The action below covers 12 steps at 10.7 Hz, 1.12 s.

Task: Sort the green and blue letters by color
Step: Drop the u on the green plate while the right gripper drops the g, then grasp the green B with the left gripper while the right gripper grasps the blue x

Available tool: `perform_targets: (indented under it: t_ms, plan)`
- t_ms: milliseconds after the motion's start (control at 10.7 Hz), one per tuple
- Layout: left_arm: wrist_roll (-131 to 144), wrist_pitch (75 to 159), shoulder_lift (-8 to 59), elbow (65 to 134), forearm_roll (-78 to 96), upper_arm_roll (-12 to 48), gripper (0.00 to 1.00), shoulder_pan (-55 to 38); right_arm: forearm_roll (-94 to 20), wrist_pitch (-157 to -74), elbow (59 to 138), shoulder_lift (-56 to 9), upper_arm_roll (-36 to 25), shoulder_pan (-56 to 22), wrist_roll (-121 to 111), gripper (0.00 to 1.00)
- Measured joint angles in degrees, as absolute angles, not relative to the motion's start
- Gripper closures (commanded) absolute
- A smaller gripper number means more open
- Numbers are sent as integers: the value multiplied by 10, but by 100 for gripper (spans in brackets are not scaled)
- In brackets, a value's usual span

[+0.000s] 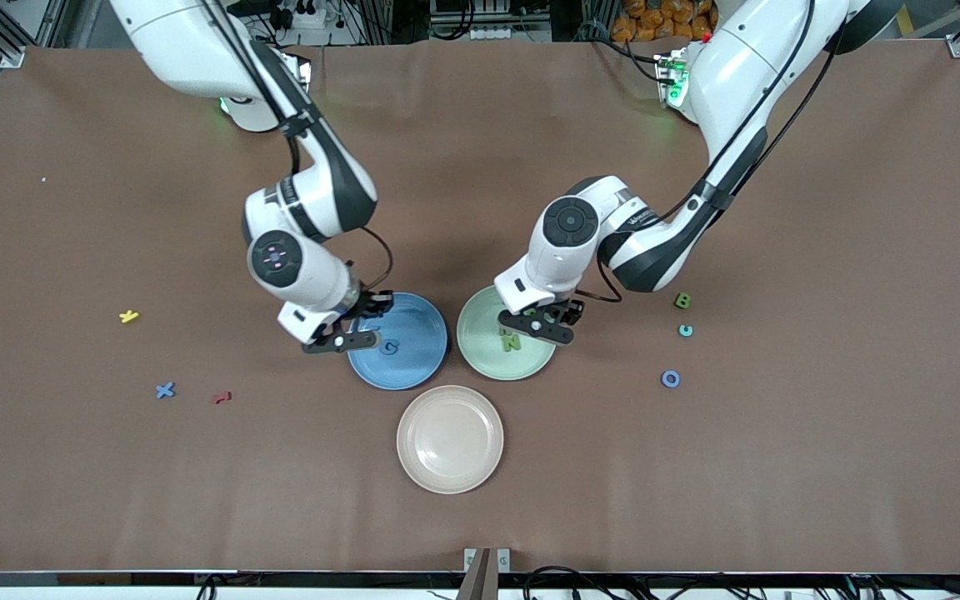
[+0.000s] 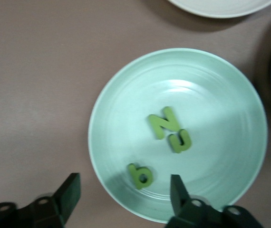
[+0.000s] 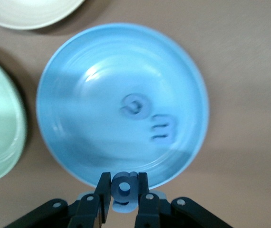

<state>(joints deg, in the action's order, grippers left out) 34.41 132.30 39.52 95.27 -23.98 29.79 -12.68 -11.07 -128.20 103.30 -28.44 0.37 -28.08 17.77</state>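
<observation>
My right gripper (image 1: 340, 342) (image 3: 124, 190) is shut on a blue 6 (image 3: 124, 186), held over the rim of the blue plate (image 1: 422, 333) (image 3: 88, 118). A blue G (image 3: 135, 105) and a blue E (image 3: 161, 129) lie in that plate. My left gripper (image 1: 537, 327) (image 2: 123, 194) hangs open over the green plate (image 1: 488, 354) (image 2: 221, 109). In it lie a green N (image 2: 164, 123), a green U (image 2: 180, 141) and a green 9 (image 2: 140, 175), which rests near the rim between the open fingers. A blue X (image 1: 165, 390) lies toward the right arm's end. A green B (image 1: 682, 301) lies toward the left arm's end.
A cream plate (image 1: 450, 439) sits nearer the front camera than the two coloured plates. A yellow letter (image 1: 129, 316) and a dark red letter (image 1: 222, 397) lie near the X. A teal C (image 1: 685, 331) and a blue ring-shaped O (image 1: 670, 379) lie near the B.
</observation>
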Motion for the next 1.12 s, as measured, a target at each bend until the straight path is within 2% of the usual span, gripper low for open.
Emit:
perform_targets:
  t_ms: [94,374,655,1029,1123]
  plan:
    - [344,1299,394,948,-240,296,0,-120,-111,-1282,1029,-291,4,-295,204,0]
    - [271,1224,384,944,-241,293,0,-76,-111,-1282,1023,-303,-3,-294,212,0]
    - [166,1208,368,955,-241,292,0,-6,-110,-1282,1019,-304,-10,-270,172,0]
    - [93,1207,353,999,-253,291,0,55,-107,-1282,1002,-320,-14,-154,-46,0]
    - [89,1209,341,1023,-265,292,3,70,-93,-1282,987,-332,-14,-132,-88,0]
